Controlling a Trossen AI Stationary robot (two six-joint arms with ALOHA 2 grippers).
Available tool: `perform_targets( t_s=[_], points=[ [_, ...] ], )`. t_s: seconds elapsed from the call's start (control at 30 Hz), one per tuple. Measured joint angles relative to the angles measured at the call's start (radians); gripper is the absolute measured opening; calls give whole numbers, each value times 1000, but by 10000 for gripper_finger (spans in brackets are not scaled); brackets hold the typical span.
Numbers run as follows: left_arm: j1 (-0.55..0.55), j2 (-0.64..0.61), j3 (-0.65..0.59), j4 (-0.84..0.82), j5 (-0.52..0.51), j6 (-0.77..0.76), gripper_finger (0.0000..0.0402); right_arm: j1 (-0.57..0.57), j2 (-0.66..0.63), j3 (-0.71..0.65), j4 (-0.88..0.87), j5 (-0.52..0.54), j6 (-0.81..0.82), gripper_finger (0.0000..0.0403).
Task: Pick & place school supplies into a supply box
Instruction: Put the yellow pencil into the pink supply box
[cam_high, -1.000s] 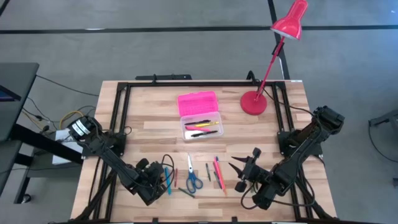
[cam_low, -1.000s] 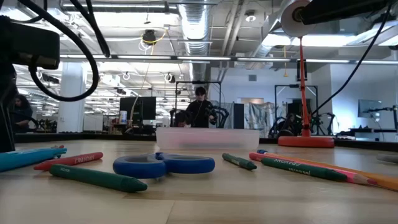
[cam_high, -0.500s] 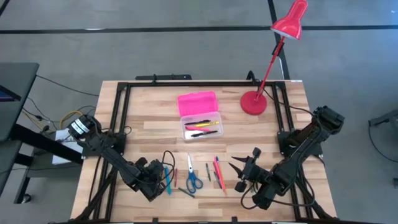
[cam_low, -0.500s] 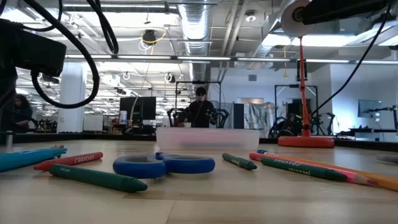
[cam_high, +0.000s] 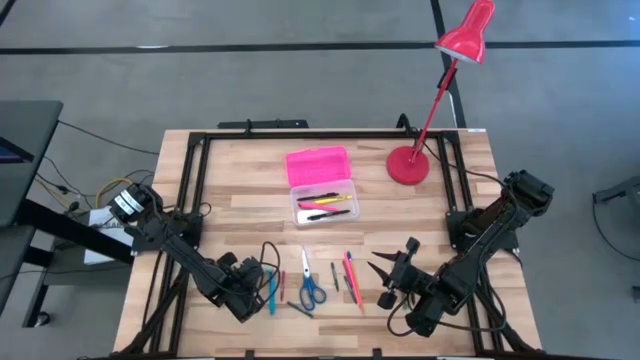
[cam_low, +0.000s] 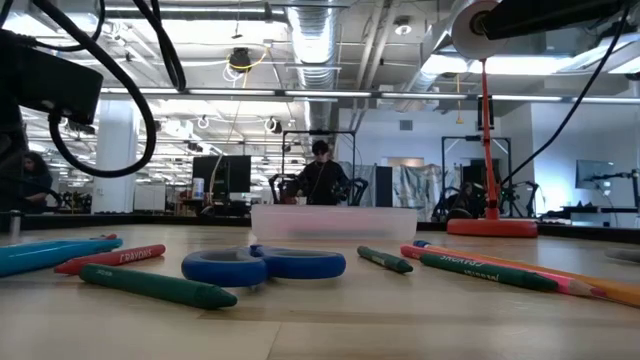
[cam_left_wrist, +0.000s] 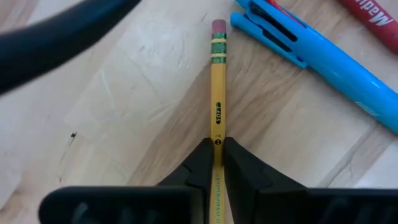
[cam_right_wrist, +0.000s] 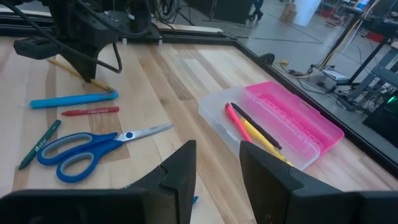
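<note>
- The left hand (cam_left_wrist: 217, 163) is down at the near-left part of the desk (cam_high: 250, 200), its 2 fingers clenched on a yellow pencil (cam_left_wrist: 217, 87) that lies flat on the wood
- The pencil's pink eraser end sticks out past the fingertips; a light blue pen (cam_left_wrist: 314, 53) lies just beside it, and a red pencil (cam_left_wrist: 372, 12) sits a little beyond that pen
- In the high view the left hand (cam_high: 250, 283) sits just left of the row of loose supplies
- That row, along the near edge, includes blue-handled scissors (cam_high: 310, 285), a green pencil (cam_high: 335, 277) and a pink pen (cam_high: 352, 277), all resting on the desk
- The supply box (cam_high: 322, 188) stands open at the middle of the desk, just behind the row, with its pink lid (cam_high: 318, 164) folded back on the far side
- Its clear base (cam_high: 324, 206) holds a few items already, among them a pink, a yellow and a black one
- The right hand (cam_high: 392, 272) hangs near the right end of the row, fingers spread apart and grasping nothing
- A red desk lamp (cam_high: 440, 90) stands at the far right, its round base right of the box
- In the low view a person (cam_low: 321, 172) shows in the room behind the desk
</note>
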Motion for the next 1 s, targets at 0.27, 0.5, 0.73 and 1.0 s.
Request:
perform_targets(
  t_s=[0.27,0.5,0.73,1.0],
  points=[
    [22,0,1,-20,-38,48,11,0,0,0,0,0,0,118],
    [39,3,-2,-89,-83,104,8,0,0,0,0,-1,0,118],
    [62,6,-2,-173,-113,129,6,0,0,0,0,-1,0,118],
    [105,9,61,-379,-202,132,6,0,0,0,-4,-1,0,118]
  ],
)
